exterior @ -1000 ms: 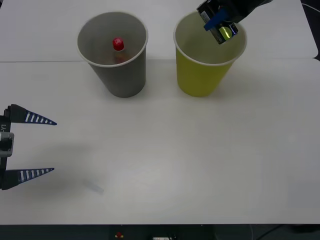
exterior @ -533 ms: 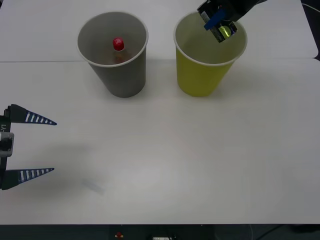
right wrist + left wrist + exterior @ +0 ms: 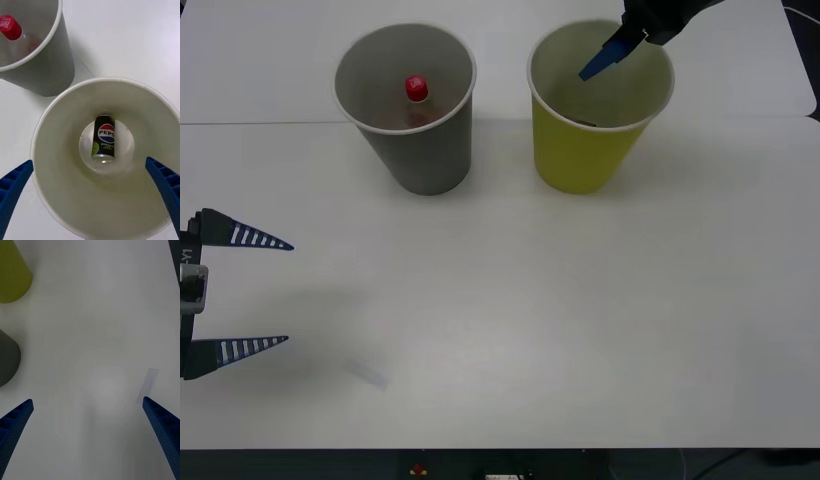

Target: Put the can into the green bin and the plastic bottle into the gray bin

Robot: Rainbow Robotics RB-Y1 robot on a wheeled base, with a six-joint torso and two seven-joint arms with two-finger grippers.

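While the left hand [image 3: 250, 292] hovers well above the near left part of the white worktop [image 3: 530, 300] with its two blue ribbed fingers spread wide and nothing between them, the cups stand well away from it at the far side. Farther right, the gray bin [image 3: 406, 105] stands upright, and the plastic bottle [image 3: 416, 92] is inside it, its round red cap showing against the gray inner wall. Just beside it, apart and not touching, stands the green bin [image 3: 585, 150], also upright. The right wrist view looks straight down into this yellow-green cup: the can [image 3: 104, 139], a dark Pepsi can with green-yellow patches near one end, lies on its side on the pale bottom of the cup. The right hand [image 3: 90, 191] hangs above the green bin's mouth at its far right rim, its blue fingers open wide and holding nothing, one to each side of the cup's opening in the wrist view.
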